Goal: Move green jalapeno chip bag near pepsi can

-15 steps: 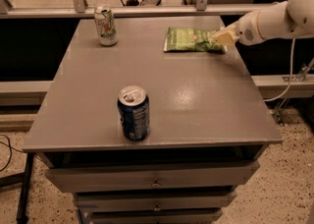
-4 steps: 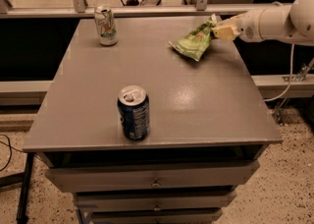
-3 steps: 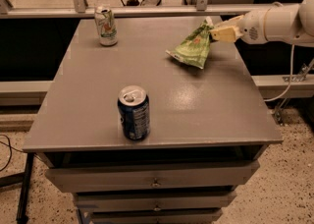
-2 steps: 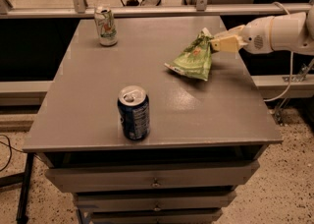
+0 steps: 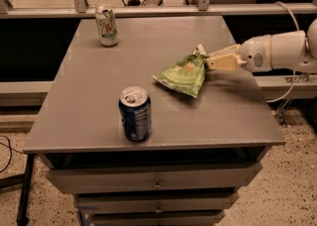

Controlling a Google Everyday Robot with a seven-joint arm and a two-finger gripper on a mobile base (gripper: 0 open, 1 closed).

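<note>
The green jalapeno chip bag [image 5: 182,74] hangs tilted just above the grey table top [image 5: 89,91], right of centre. My gripper [image 5: 209,57] comes in from the right on a white arm and is shut on the bag's upper right corner. The pepsi can [image 5: 134,114], dark blue with a silver top, stands upright near the table's front edge, left and nearer than the bag, with a gap between them.
A white-and-green can [image 5: 107,26] stands at the back left of the table. A metal rail [image 5: 158,8] runs behind the table. Drawers [image 5: 156,180] sit below the table's front edge. A speckled floor lies to the right.
My gripper has carried the bag from the table's back right toward the front and left, closer to the pepsi can. Both cans have stayed put.
</note>
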